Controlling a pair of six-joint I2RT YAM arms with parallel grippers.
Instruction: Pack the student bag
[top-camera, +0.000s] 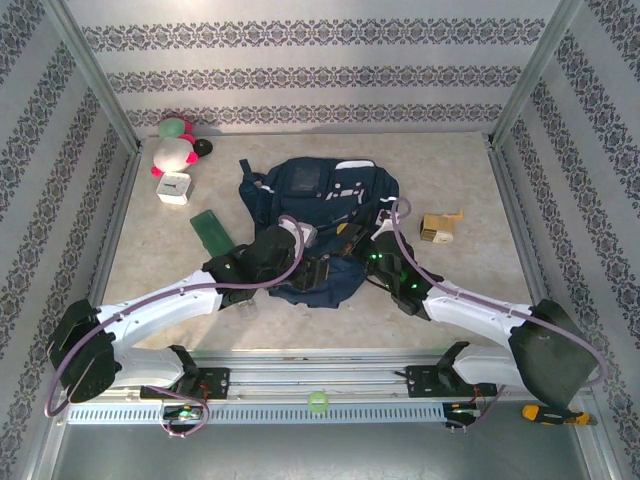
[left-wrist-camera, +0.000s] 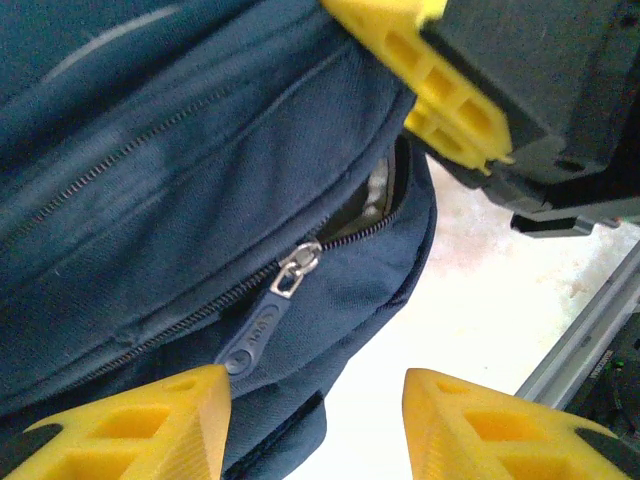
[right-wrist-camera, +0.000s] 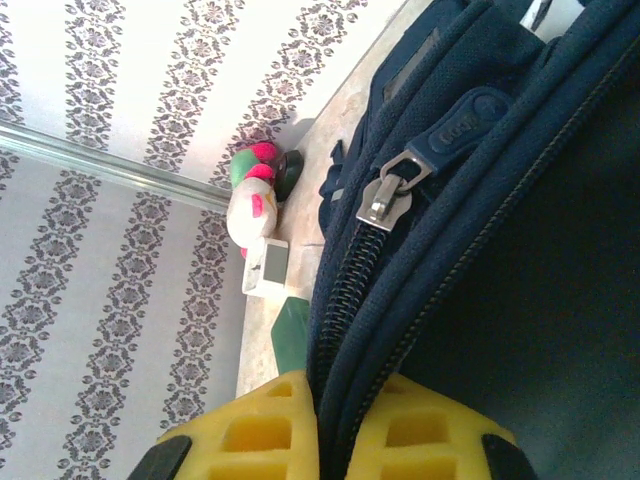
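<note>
At the near end of the student bag (top-camera: 300, 200), pinches a ridge of navy cloth beside a zip track in the right claw (right-wrist-camera: 335, 430), yellow fingers (right-wrist-camera: 260, 435) pressed onto the fabric from both sides. Holds the left claw (left-wrist-camera: 315, 430) spread close by, nothing between its pads, with a metal zip slider (left-wrist-camera: 298, 268) and its blue rubber pull (left-wrist-camera: 250, 340) just ahead, the zip parted a little beyond the slider. Farther along from the right claw, a second slider (right-wrist-camera: 385, 195) on another track. Bag lying flat mid-surface (top-camera: 480, 290), both arms reaching in over its near edge. Well apart at far left: a pink-and-green plush toy (top-camera: 175, 148), a white box (top-camera: 173, 188), a green flat item (top-camera: 212, 232); off to the right, a tan object (top-camera: 440, 227).
</note>
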